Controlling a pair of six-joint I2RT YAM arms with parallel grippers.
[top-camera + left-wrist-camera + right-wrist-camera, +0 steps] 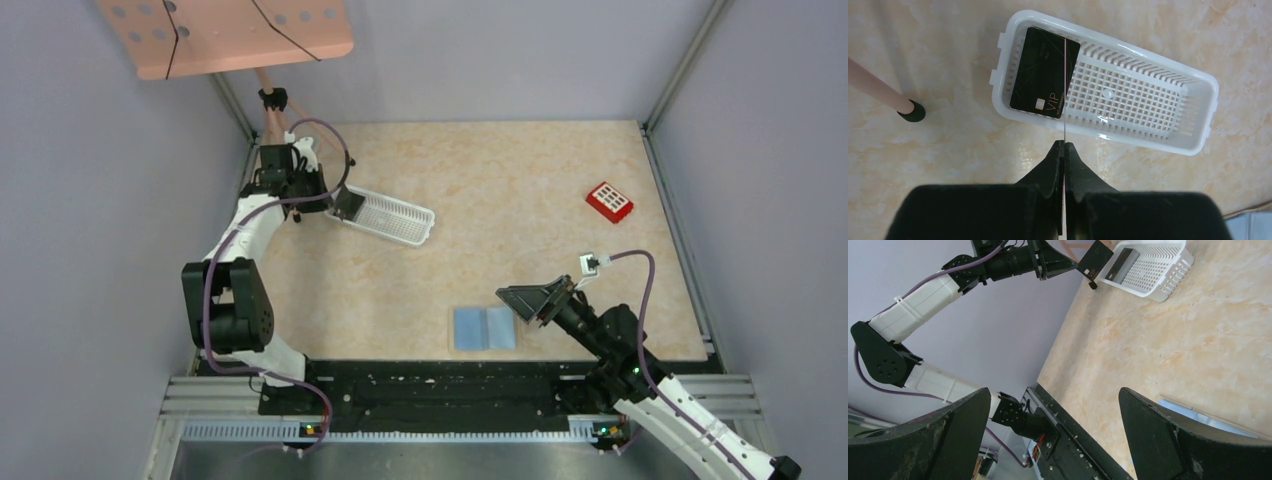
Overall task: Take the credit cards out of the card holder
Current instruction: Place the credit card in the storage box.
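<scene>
The card holder (484, 328) lies open and flat near the table's front edge, blue on one half and paler on the other; a sliver of it shows in the right wrist view (1198, 415). My left gripper (345, 205) (1065, 145) is shut on a black card (1095, 259), seen edge-on as a thin line (1065, 131), above the left end of the white slotted basket (400, 222). Another black card marked VIP (1043, 75) lies flat in that end of the basket. My right gripper (527, 300) (1055, 405) is open and empty, just right of the card holder and above the table.
A red box with white squares (609, 202) sits at the right of the table. A pink perforated board (230, 30) stands on a pink leg with a black foot (912, 111) left of the basket. Grey walls enclose the table.
</scene>
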